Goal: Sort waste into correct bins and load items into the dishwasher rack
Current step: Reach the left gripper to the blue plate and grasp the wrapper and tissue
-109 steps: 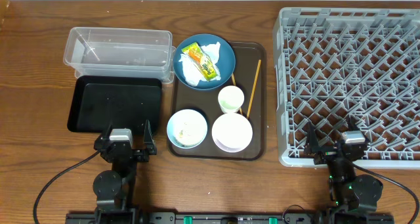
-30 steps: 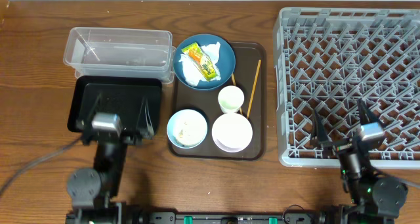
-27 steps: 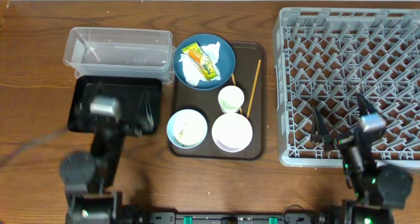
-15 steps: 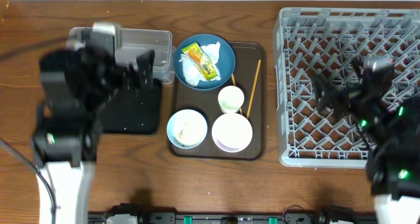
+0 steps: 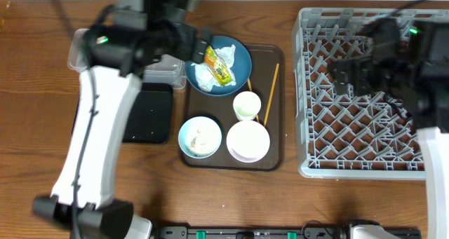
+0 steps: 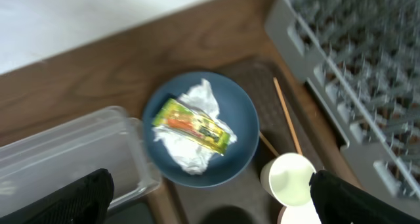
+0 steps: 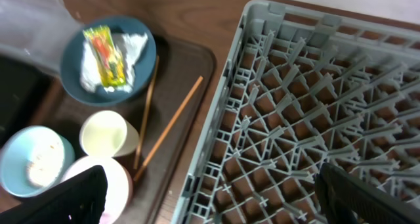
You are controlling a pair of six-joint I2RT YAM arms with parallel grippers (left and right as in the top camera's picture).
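Plate [image 5: 242,65]: dark blue, plain. Napkin [image 5: 199,75]: white. Wrapper [image 5: 215,64]: yellow-orange with green edging. Cup [image 5: 247,106]: white, faintly greenish inside. One bowl [image 5: 182,137]: light blue, dotted with whitish food scraps [image 5: 200,134]. Other bowl [image 5: 248,141]: plain white. Chopsticks [image 5: 271,92]: pale natural wood. Serving tray [image 5: 276,57]: dark brown. Shallow tray [image 5: 151,116]: matt black. Tub [image 6: 59,152]: clear, colourless. Rack [image 5: 351,127]: light grey, criss-cross lattice with brown showing through. Table [image 5: 42,127]: mid-brown wood grain.
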